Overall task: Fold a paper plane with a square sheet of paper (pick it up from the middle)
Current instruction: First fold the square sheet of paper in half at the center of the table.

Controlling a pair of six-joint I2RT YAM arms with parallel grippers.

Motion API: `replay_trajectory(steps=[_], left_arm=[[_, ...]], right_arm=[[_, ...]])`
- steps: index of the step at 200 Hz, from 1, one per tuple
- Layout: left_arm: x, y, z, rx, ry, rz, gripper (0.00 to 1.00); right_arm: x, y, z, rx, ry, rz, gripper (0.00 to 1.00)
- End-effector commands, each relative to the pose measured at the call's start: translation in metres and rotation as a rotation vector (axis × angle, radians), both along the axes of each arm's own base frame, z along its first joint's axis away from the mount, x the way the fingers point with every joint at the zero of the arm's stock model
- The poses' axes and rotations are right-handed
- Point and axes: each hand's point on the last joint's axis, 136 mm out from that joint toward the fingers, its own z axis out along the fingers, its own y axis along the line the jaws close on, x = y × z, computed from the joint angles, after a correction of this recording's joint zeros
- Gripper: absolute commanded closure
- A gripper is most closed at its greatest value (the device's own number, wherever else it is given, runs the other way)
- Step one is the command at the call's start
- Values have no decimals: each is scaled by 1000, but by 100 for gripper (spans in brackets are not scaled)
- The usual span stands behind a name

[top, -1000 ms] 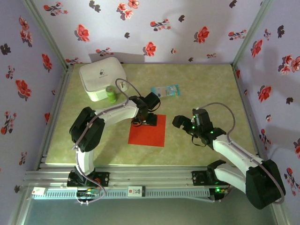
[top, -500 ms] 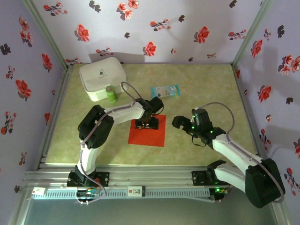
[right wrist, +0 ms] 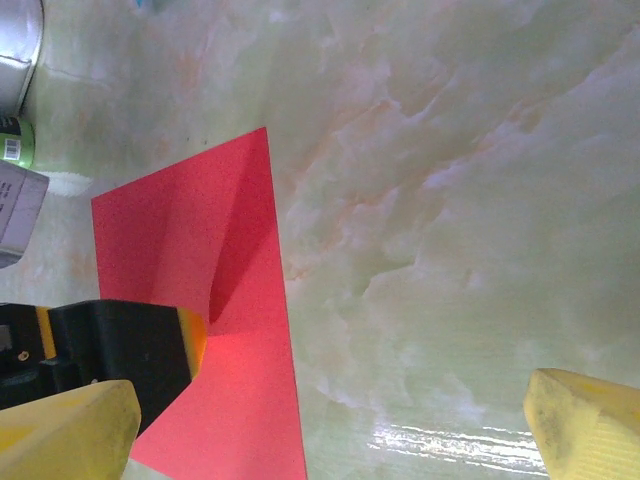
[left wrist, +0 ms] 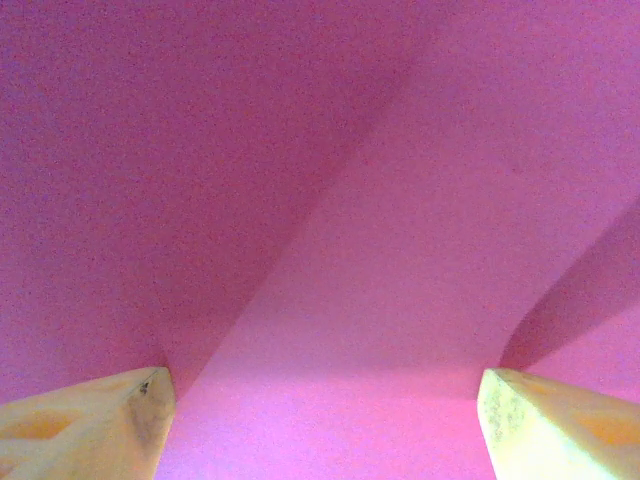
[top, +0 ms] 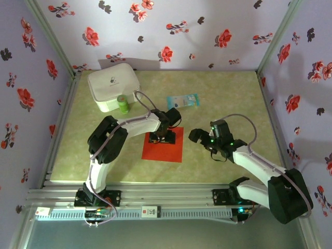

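Paper [top: 166, 151] lies flat mid-table [top: 228, 104], a thin red square: light, limp, easily creased and likely to slide on the smooth top, so a gentle pinch at its centre should raise a ridge to hold. Left gripper [top: 162, 137] sits low over its far half, jaws open with bare paper between the tips. Right gripper [top: 196, 139] hangs just beside the right edge, jaws wide open

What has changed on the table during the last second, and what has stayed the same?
The left gripper came down low over the red paper's far half; its jaws are open, gripping nothing. The right gripper, also open, edged slightly left. The paper, white case and blue packet stayed put.
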Motion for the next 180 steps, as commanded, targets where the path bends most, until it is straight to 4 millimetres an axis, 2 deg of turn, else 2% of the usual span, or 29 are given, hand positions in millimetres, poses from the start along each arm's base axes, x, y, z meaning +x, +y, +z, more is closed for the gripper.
replay_trajectory(steps=[1, 73, 117, 180], left_arm=[[-4, 6, -14, 57, 19, 10, 20], [-15, 14, -39, 94, 61, -12, 21], [-13, 13, -40, 91, 53, -9, 22], [-10, 10, -33, 72, 33, -14, 25]], right_arm=[[11, 4, 15, 29, -34, -9, 1], [11, -3, 25, 1, -63, -23, 1], [9, -12, 30, -26, -87, -54, 1], [7, -11, 28, -13, -66, -62, 1]])
